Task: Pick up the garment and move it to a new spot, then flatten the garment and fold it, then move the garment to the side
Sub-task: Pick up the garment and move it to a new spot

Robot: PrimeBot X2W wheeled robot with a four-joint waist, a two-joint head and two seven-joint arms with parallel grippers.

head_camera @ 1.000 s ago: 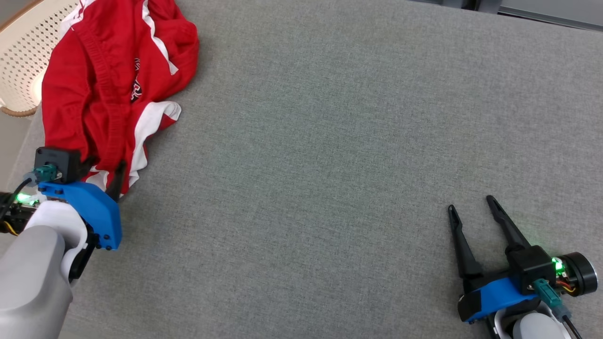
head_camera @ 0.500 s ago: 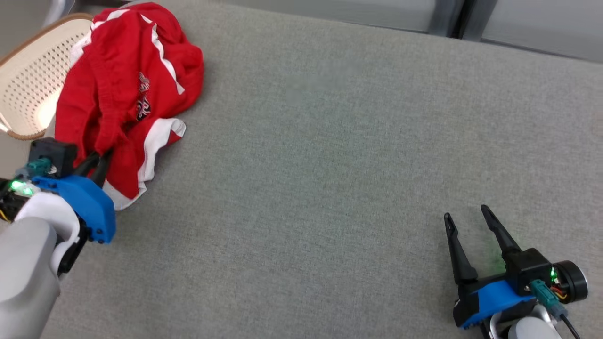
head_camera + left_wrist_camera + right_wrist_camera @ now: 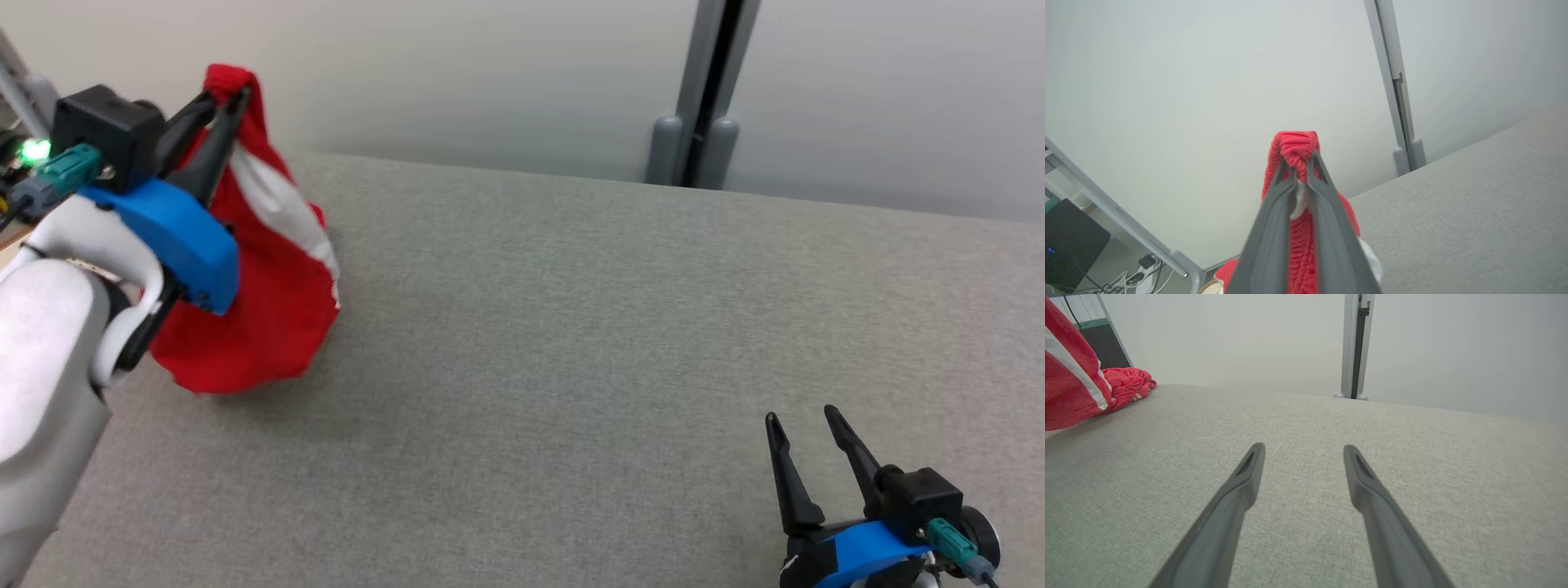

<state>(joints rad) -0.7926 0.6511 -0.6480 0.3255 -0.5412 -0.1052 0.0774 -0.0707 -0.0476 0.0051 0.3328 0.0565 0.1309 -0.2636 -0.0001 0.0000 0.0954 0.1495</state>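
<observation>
Garment (image 3: 265,327): red, white stripes | pinched by left tool (image 3: 231,98) | hanging

Holds long-fingered dark left gripper (image 3: 229,96) raised, pinched on red-and-white garment (image 3: 269,327); poises dark right gripper (image 3: 800,415) low, fingers spread.

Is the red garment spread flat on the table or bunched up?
Bunched up. The left gripper pinches the red garment at a gathered edge, and it hangs in a crumpled bundle.

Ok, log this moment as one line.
left gripper: shut on red garment, garment hanging | right gripper: open, empty | grey table
</observation>
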